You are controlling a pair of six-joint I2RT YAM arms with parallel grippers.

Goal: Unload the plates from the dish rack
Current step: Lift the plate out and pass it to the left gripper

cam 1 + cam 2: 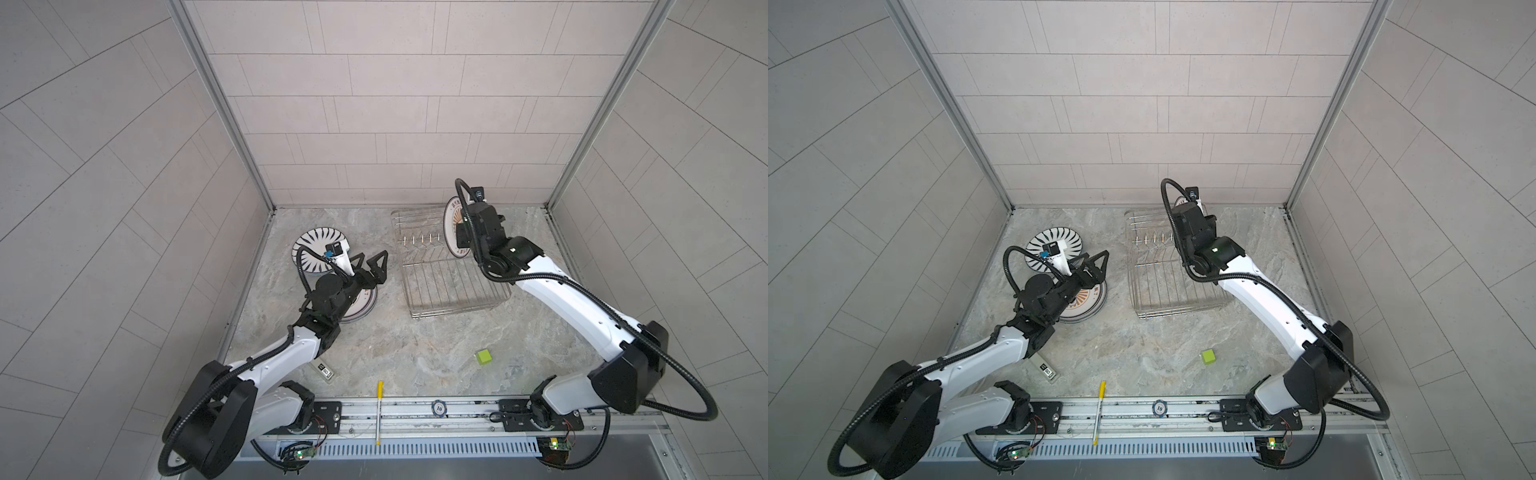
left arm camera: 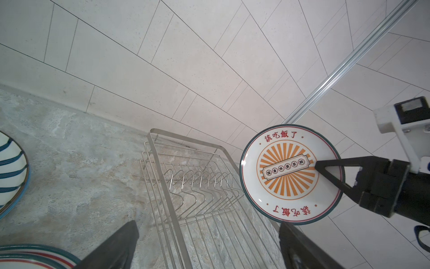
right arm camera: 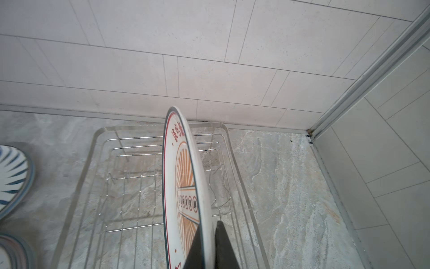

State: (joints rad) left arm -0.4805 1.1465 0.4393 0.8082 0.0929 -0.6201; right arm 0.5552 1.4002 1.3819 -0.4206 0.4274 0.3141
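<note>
Left wrist view shows my right hand (image 2: 318, 164) clamped on the last sunburst plate (image 2: 288, 174), upright above the otherwise empty dish rack (image 2: 186, 140). Other plates (image 1: 309, 249) lie beneath my wide-open left hand (image 1: 371, 262). Only setting this one down remains, I judge.

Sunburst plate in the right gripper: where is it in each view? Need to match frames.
Top view: sunburst plate on edge at the dish rack's far right end.
Top view: same spot, only a sliver shows.
Left wrist: plate face-on beyond the rack, right gripper pinching it.
Right wrist: plate edge-on, mid-frame, over the rack.
Shared landmark: the prong row.
</note>
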